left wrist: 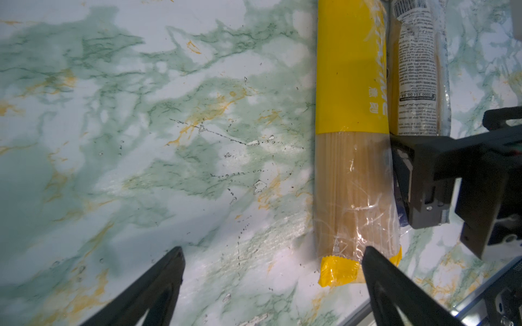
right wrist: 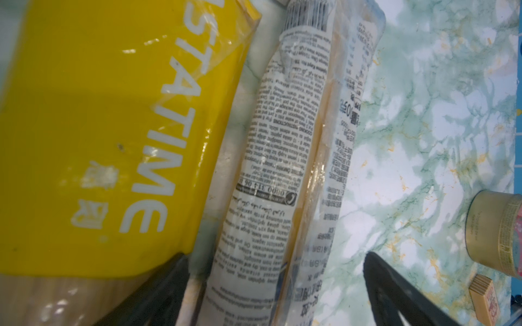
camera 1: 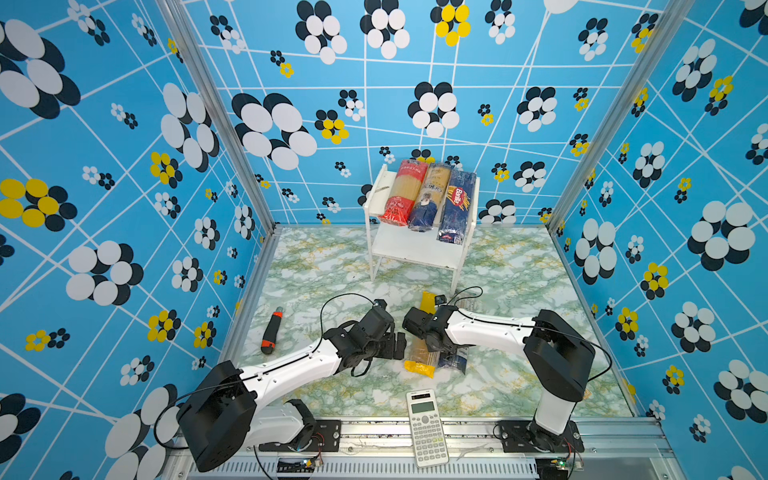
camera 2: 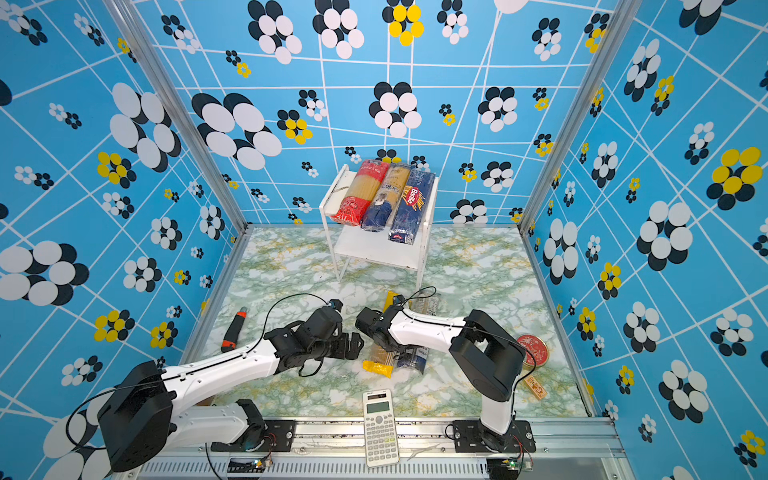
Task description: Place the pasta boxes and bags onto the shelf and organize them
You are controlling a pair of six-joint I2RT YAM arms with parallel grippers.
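Green-veined marble worktop [camera 1: 316, 266] lies open between the white shelf [camera 1: 415, 249] at the back wall and two spaghetti packs near the front. On the shelf's top board a red-ended bag [camera 1: 403, 193], a navy-ended bag [camera 1: 430, 199] and a blue box [camera 1: 457, 203] marked "Barilla" lie side by side, their ends overhanging the front edge. A bare strip remains beside the red one, and the lower board is bare. The left pincer [left wrist: 272, 251] is spread wide and grips nothing, one finger crossing the crimped end of the yellow bag [left wrist: 350, 84], which is lettered "STATIME". The right pincer [right wrist: 275, 256], also spread, straddles without clamping the clear bag [right wrist: 282, 169], which bears a barcode and dense small print. A calculator [camera 1: 426, 428] overhangs the front rail, and a utility knife [camera 1: 272, 330] lies near the left edge.
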